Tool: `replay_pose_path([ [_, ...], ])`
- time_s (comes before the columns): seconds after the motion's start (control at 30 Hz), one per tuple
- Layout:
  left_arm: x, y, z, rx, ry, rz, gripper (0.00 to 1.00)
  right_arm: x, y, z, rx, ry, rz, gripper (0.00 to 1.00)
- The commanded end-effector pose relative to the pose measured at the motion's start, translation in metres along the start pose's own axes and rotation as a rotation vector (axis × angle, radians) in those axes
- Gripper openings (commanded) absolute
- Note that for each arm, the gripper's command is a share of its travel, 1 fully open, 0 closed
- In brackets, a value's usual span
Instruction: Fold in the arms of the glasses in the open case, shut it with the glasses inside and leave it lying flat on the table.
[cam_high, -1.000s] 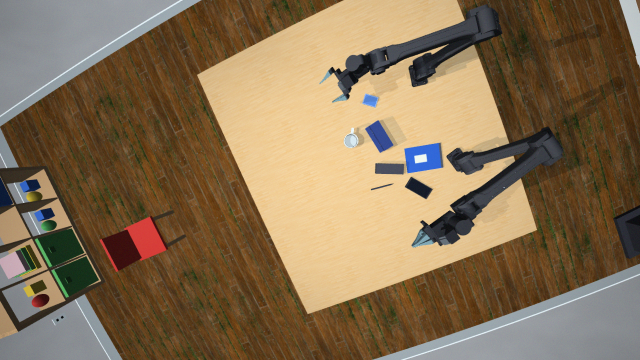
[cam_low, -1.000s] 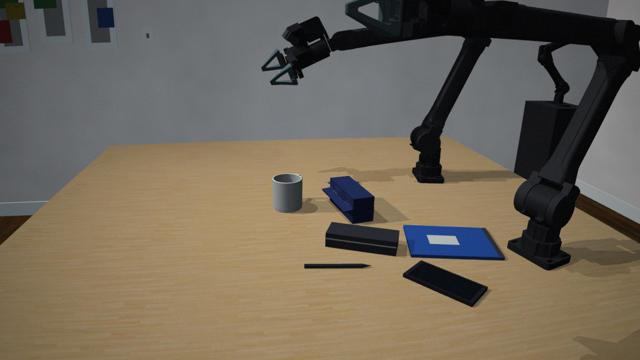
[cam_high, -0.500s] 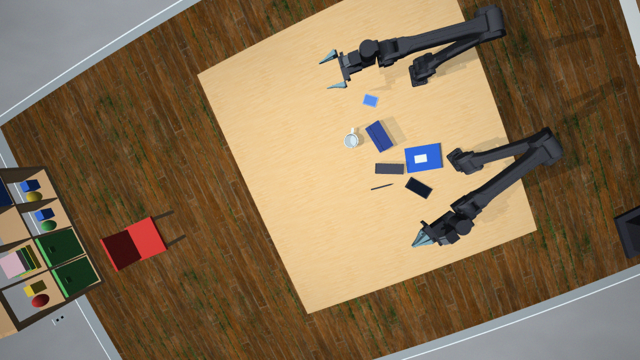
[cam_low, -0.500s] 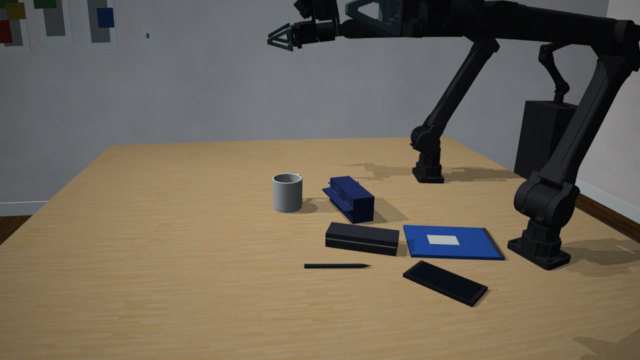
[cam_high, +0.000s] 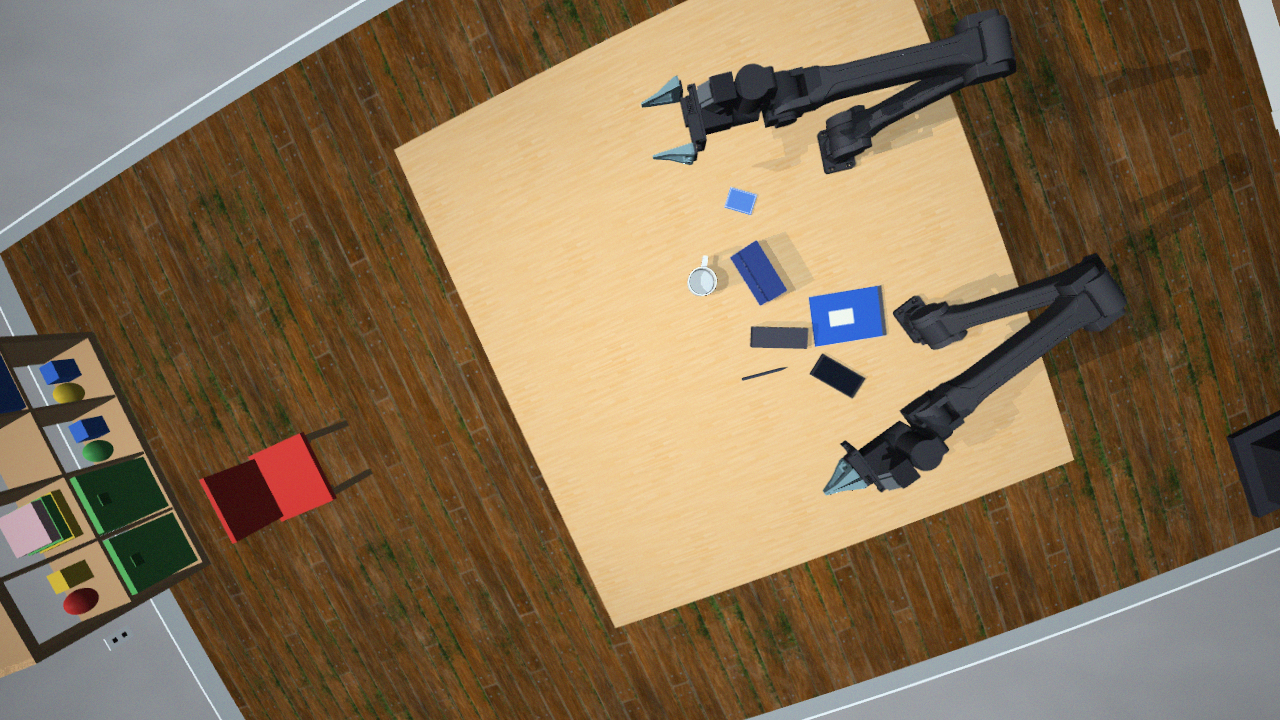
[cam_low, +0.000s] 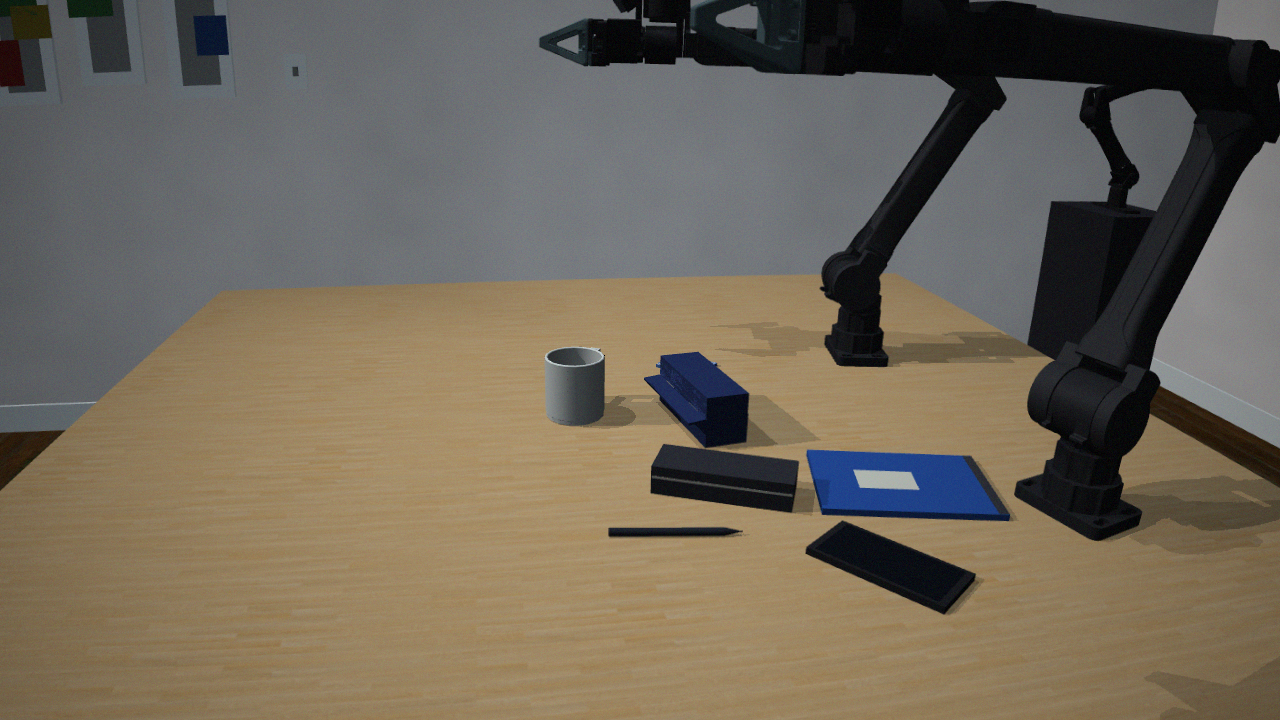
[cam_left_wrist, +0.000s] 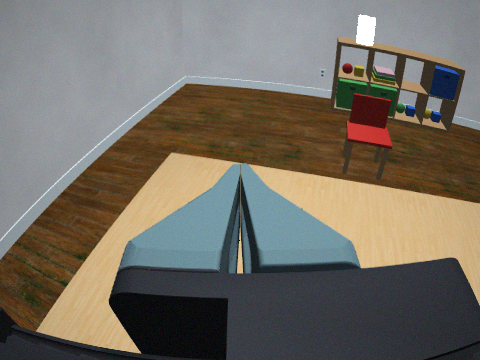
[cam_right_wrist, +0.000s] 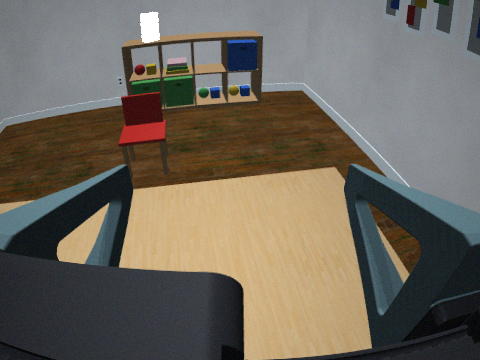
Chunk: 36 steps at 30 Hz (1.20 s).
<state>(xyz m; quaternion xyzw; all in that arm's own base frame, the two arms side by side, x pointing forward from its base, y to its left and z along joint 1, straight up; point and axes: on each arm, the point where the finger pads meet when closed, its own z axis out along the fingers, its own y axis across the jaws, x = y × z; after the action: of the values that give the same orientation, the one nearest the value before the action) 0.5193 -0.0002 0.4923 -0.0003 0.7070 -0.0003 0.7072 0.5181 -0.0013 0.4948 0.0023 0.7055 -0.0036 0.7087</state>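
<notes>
A navy glasses case (cam_high: 759, 272) (cam_low: 708, 389) rests on the table (cam_high: 537, 223) (cam_low: 268, 537) near its middle. In the exterior view it shows as a raised block with a thin flap jutting from its side towards the mug, so it does not look fully shut. Small bits stick out by its far end. The glasses cannot be made out, nor how their arms lie. My left gripper (cam_high: 825, 492) (cam_left_wrist: 240, 176) is shut and empty, raised well away from the case. My right gripper (cam_high: 648, 131) (cam_right_wrist: 238, 176) is open and empty, raised high on the far side of the case.
A mug (cam_high: 701, 281) (cam_low: 574, 389) stands close beside the case. A dark closed box (cam_high: 778, 337) (cam_low: 720, 479), a blue notebook (cam_high: 827, 331) (cam_low: 939, 492), a pen (cam_high: 763, 373) (cam_low: 671, 531), a phone (cam_high: 836, 375) (cam_low: 890, 565) and a small blue rectangle (cam_high: 741, 200) lie around.
</notes>
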Motion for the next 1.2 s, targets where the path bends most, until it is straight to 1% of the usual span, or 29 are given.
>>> replay_pose_path([
  [0.0, -0.047, -0.006, 0.002, 0.008, -0.068, 0.02, 0.0, -0.035, -0.007, 0.009, 0.004, -0.049, 0.02, 1.0],
  [0.03, -0.048, -0.005, 0.002, 0.006, -0.069, 0.021, 0.0, -0.059, -0.005, -0.002, -0.004, -0.108, 0.02, 1.0],
  [0.1, -0.048, -0.005, 0.002, 0.006, -0.069, 0.021, 0.0, -0.059, -0.005, -0.002, -0.004, -0.108, 0.02, 1.0],
  [0.13, -0.033, 0.001, 0.002, -0.003, -0.055, 0.008, 0.0, -0.071, 0.003, -0.012, -0.017, -0.128, 0.005, 1.0],
  [0.17, -0.052, -0.003, 0.002, 0.004, -0.089, 0.007, 0.0, -0.042, -0.001, 0.004, -0.002, -0.061, 0.0, 1.0],
  [0.33, -0.053, -0.002, 0.002, 0.004, -0.093, 0.004, 0.0, -0.042, 0.001, 0.005, -0.007, -0.064, 0.003, 1.0],
  [0.37, -0.054, -0.002, 0.002, 0.004, -0.096, 0.002, 0.0, -0.029, 0.002, 0.006, -0.009, -0.04, 0.006, 1.0],
  [0.43, -0.054, -0.002, 0.002, 0.004, -0.096, 0.002, 0.0, -0.029, 0.003, 0.006, -0.01, -0.04, 0.006, 1.0],
  [0.47, -0.054, -0.001, 0.002, 0.004, -0.096, -0.001, 0.0, -0.024, 0.004, -0.004, -0.012, -0.034, 0.009, 1.0],
  [0.53, -0.053, -0.001, 0.002, 0.002, -0.093, -0.001, 0.0, -0.028, 0.004, -0.004, -0.013, -0.054, 0.01, 1.0],
  [0.57, -0.054, 0.0, 0.002, 0.001, -0.094, -0.004, 0.0, -0.011, 0.006, -0.004, -0.016, -0.028, 0.013, 1.0],
  [0.6, -0.054, 0.0, 0.002, 0.001, -0.094, -0.004, 0.0, -0.018, 0.006, -0.004, -0.016, -0.039, 0.013, 1.0],
  [0.67, -0.054, 0.0, 0.002, 0.001, -0.094, -0.004, 0.0, -0.018, 0.006, -0.004, -0.016, -0.039, 0.013, 1.0],
  [0.7, -0.054, 0.0, 0.002, 0.001, -0.094, -0.004, 0.0, -0.031, 0.003, -0.001, -0.01, -0.055, 0.006, 1.0],
  [0.73, -0.054, 0.0, 0.002, 0.001, -0.095, -0.005, 0.0, -0.04, 0.007, -0.005, -0.018, -0.074, 0.014, 1.0],
  [1.1, -0.054, 0.002, 0.002, -0.002, -0.094, -0.015, 0.0, -0.016, 0.007, -0.005, -0.017, -0.041, 0.02, 1.0],
  [1.17, -0.054, 0.003, 0.002, -0.003, -0.094, -0.016, 0.0, -0.021, 0.007, -0.005, -0.018, -0.047, 0.02, 1.0],
])
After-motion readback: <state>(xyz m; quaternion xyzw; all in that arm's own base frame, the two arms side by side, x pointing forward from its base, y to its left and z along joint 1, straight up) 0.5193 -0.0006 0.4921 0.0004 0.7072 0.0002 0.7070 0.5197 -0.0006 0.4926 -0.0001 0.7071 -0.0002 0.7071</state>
